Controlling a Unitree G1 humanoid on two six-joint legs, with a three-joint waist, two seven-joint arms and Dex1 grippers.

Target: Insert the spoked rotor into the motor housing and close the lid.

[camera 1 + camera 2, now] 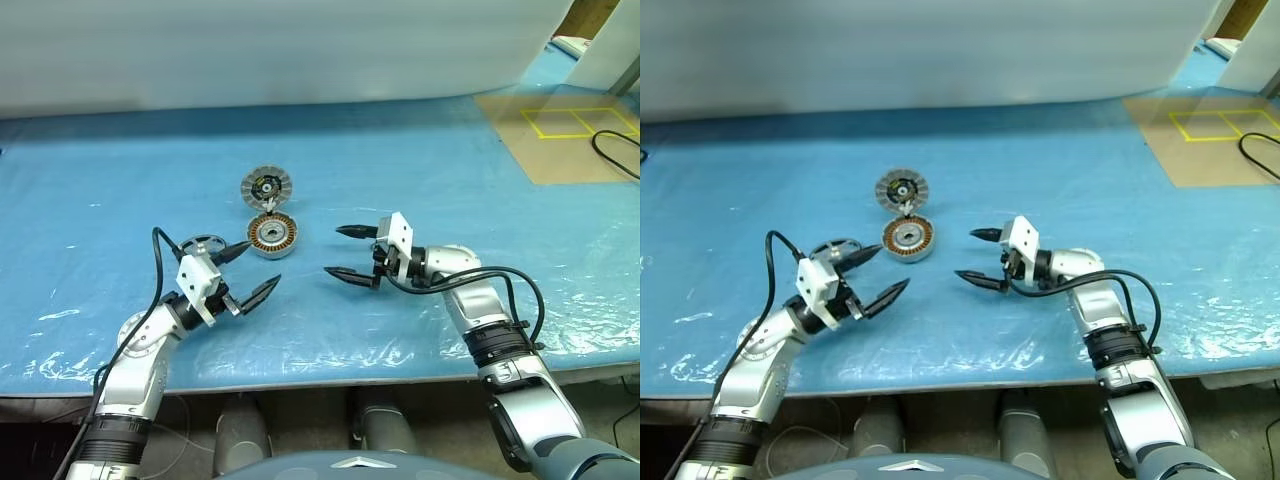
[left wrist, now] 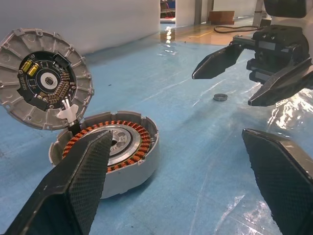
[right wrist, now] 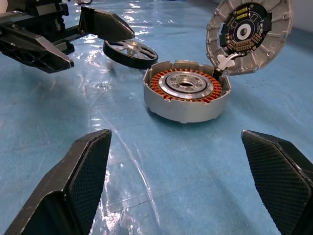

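Note:
The motor housing (image 1: 272, 237), a silver ring with copper windings, lies on the blue table. Its lid (image 1: 266, 186) stands hinged open at the housing's far edge, circuit side showing, joined by a white clip. The spoked rotor (image 3: 129, 53) lies flat on the table just left of the housing, partly behind my left gripper's upper finger. My left gripper (image 1: 257, 267) is open and empty, near-left of the housing, pointing at it. My right gripper (image 1: 336, 251) is open and empty, just right of the housing, pointing left. Both hover above the table, touching nothing.
A small black ring (image 2: 220, 97) lies on the table right of the housing, near the right gripper. A brown board with yellow tape (image 1: 560, 140) lies far right, with a black cable (image 1: 612, 152). A white wall (image 1: 280, 50) bounds the table's far side.

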